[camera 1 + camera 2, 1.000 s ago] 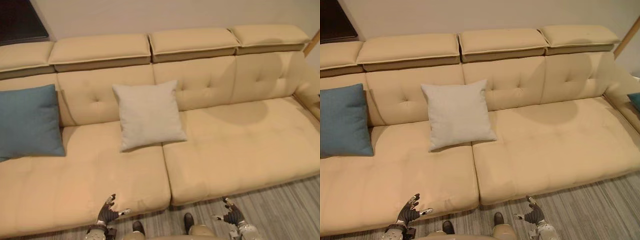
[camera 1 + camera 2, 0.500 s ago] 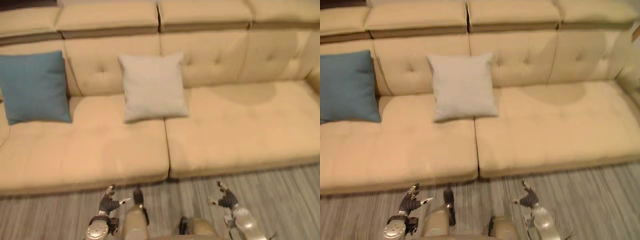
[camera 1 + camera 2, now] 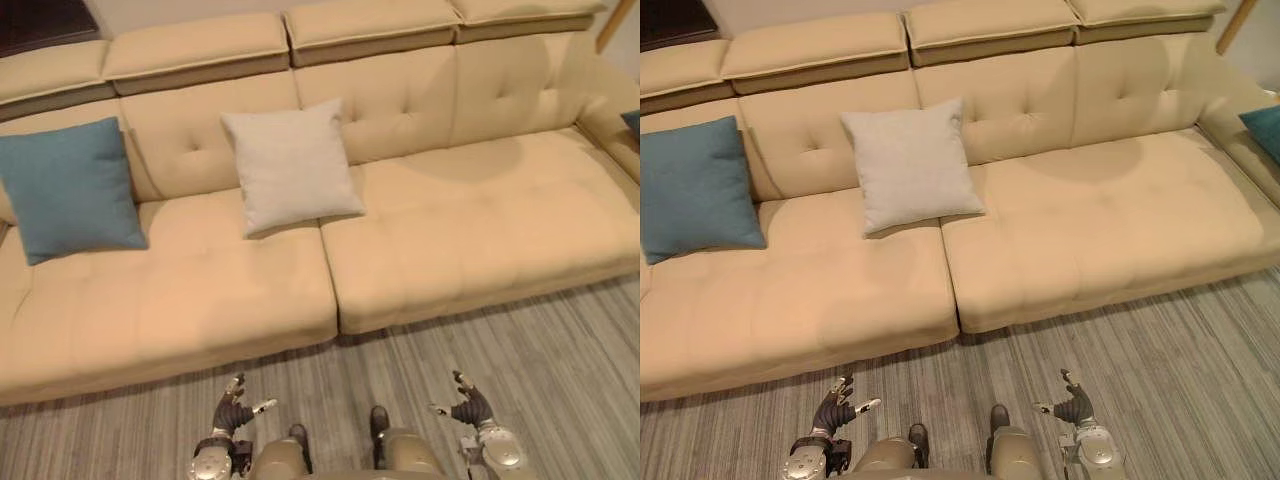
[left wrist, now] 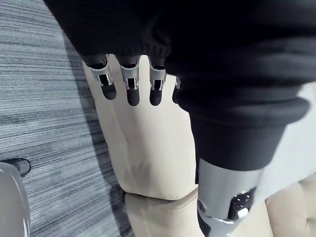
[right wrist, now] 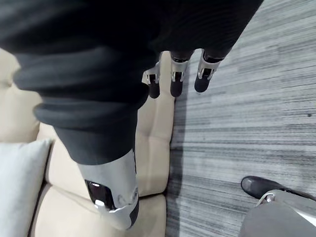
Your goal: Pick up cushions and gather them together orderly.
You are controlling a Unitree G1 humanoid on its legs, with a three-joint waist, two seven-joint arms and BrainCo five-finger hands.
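Beige sofa (image 3: 480,220) holds a blue cushion (image 3: 72,188) at left and a pale grey cushion (image 3: 291,165) near the middle. Left hand (image 3: 235,411) and right hand (image 3: 466,405) hover over grey floor (image 3: 560,340), fingers loosely spread, empty, well apart from both.

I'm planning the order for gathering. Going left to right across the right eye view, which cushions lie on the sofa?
On the sofa: left blue cushion → pale cushion → right blue cushion, cut off by the view's edge.
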